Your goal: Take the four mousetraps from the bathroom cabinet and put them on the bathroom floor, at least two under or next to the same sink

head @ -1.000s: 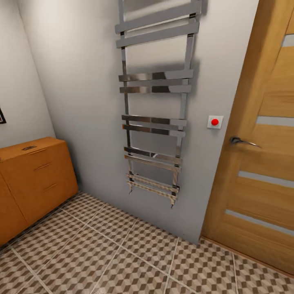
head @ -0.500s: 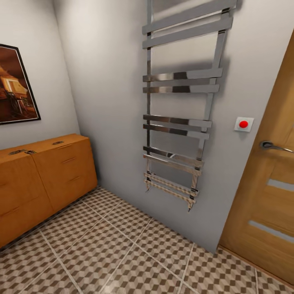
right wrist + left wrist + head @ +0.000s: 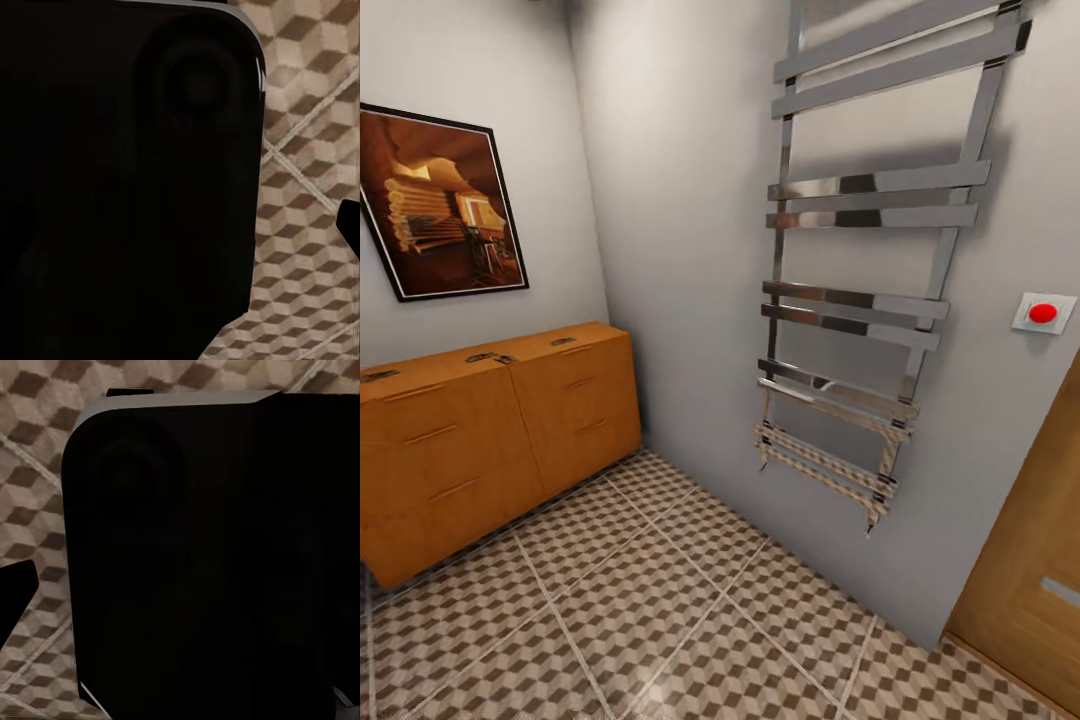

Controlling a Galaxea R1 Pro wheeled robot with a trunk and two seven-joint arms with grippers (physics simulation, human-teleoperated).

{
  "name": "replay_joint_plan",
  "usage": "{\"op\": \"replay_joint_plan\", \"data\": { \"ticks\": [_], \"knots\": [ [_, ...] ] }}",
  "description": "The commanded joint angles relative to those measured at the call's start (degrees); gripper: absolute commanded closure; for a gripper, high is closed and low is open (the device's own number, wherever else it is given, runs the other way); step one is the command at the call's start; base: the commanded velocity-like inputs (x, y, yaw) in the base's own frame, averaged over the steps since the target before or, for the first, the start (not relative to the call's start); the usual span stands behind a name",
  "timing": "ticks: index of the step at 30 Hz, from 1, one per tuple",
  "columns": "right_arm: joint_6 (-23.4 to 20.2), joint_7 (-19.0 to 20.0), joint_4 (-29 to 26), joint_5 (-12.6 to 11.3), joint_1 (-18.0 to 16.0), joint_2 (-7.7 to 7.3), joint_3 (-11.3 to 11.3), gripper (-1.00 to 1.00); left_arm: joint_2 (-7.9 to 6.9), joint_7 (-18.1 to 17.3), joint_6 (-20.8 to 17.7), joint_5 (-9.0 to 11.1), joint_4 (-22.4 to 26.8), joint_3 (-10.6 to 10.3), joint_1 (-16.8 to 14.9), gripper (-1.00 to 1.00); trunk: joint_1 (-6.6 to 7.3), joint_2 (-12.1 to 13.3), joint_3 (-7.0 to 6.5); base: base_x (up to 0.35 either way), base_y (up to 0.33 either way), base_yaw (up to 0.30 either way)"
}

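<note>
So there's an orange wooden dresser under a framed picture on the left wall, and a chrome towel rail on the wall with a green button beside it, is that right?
Not quite: the button is red, not green, as the head view shows. The rest holds: the orange wooden dresser stands under the framed picture, and the chrome towel rail hangs on the wall.

Towel rail (image 3: 860, 300) top cut off by upper edge. Door (image 3: 1025, 590) mostly cut off at right edge. Orange dresser (image 3: 480, 440) cut at left edge; small items on its top too small to tell. Both wrist views: dark body (image 3: 217, 555) blocks most of the floor (image 3: 307, 225), gripper state unreadable.
</note>
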State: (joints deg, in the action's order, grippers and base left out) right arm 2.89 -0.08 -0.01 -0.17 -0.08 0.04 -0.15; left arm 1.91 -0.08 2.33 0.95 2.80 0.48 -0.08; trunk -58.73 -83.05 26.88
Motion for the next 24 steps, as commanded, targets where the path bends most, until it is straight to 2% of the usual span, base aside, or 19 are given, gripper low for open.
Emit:
{"op": "replay_joint_plan", "data": {
  "ticks": [1, 24],
  "knots": [
    [0.18, -0.01, 0.01, -0.05, -0.01, -0.01, -0.02, -1.00, 0.01, -0.01, 0.13, 0.10, 0.01, 0.03, -0.01, -1.00, 0.00, -0.03, 0.05, 0.000, 0.000, 0.296],
    [0.18, -0.01, 0.01, 0.00, -0.01, 0.02, -0.03, -1.00, 0.02, 0.00, 0.13, 0.19, 0.01, 0.05, -0.01, -1.00, 0.00, -0.03, 0.05, 0.000, 0.000, 0.296]
  ]
}}
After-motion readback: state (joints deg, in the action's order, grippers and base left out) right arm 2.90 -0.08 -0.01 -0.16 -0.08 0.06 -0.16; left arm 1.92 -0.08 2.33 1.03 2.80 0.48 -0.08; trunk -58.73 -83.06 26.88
